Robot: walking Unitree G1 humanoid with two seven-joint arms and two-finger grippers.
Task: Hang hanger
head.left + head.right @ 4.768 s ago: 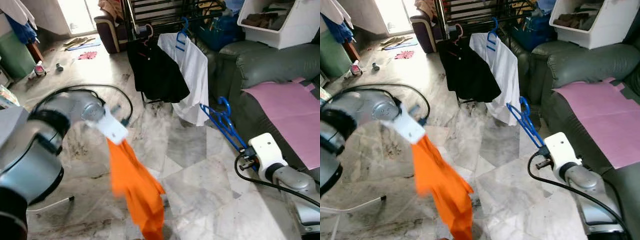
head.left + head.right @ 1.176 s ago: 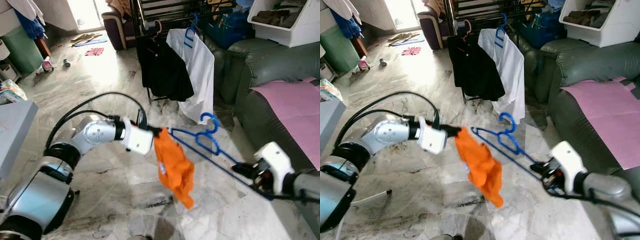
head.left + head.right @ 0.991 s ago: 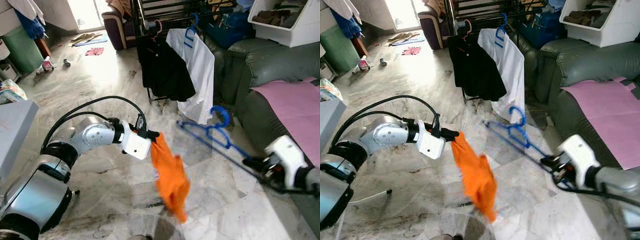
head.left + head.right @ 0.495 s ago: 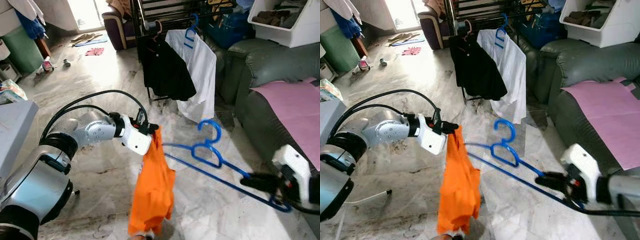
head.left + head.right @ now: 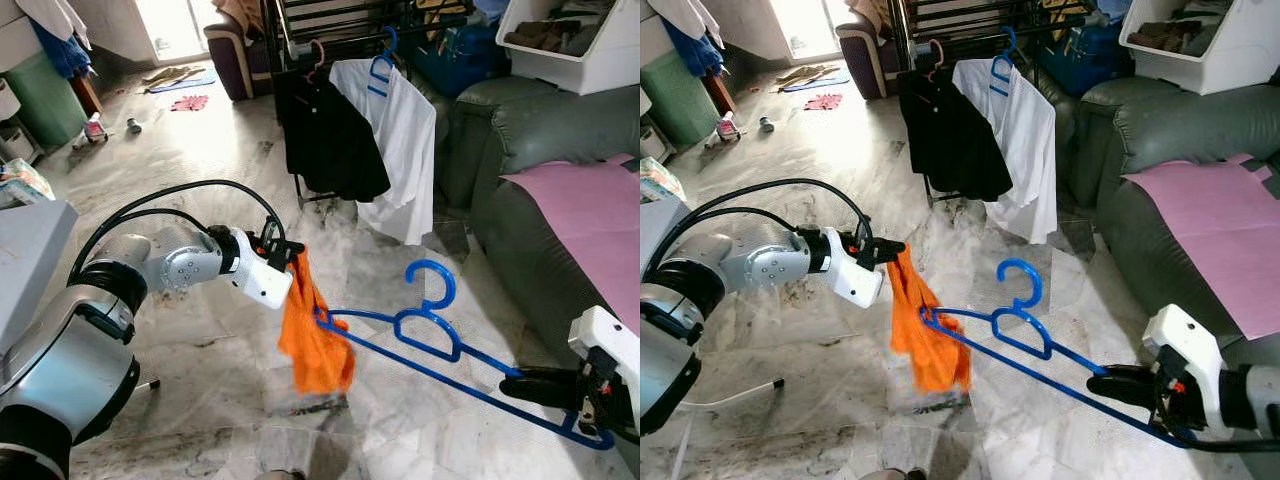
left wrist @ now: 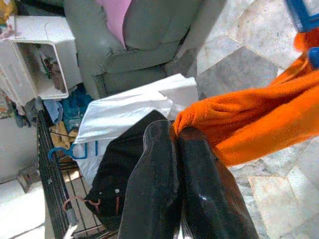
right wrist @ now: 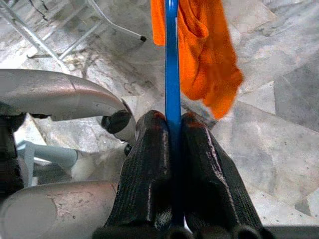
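Observation:
My left gripper (image 5: 291, 256) is shut on the top edge of an orange garment (image 5: 318, 335), which hangs bunched above the marble floor. In the left wrist view its fingers (image 6: 164, 149) pinch the orange cloth (image 6: 249, 119). My right gripper (image 5: 532, 386), low at the right, is shut on the sloping upper bar of a blue hanger (image 5: 432, 336). The hanger lies nearly flat, hook up, and its far tip reaches into the garment's folds. The right wrist view looks along the blue bar (image 7: 172, 74) to the orange garment (image 7: 202, 55).
A dark drying rack (image 5: 330, 30) stands behind, holding a black shirt (image 5: 330, 140) and a white shirt (image 5: 400, 140) on hangers. A green sofa (image 5: 530, 130) with a pink cloth (image 5: 590, 200) lines the right. A white bin (image 5: 570, 45) sits above it.
The orange garment, hanging long before, is now bunched up higher. The hanger has dropped a little and its far tip now meets the garment.

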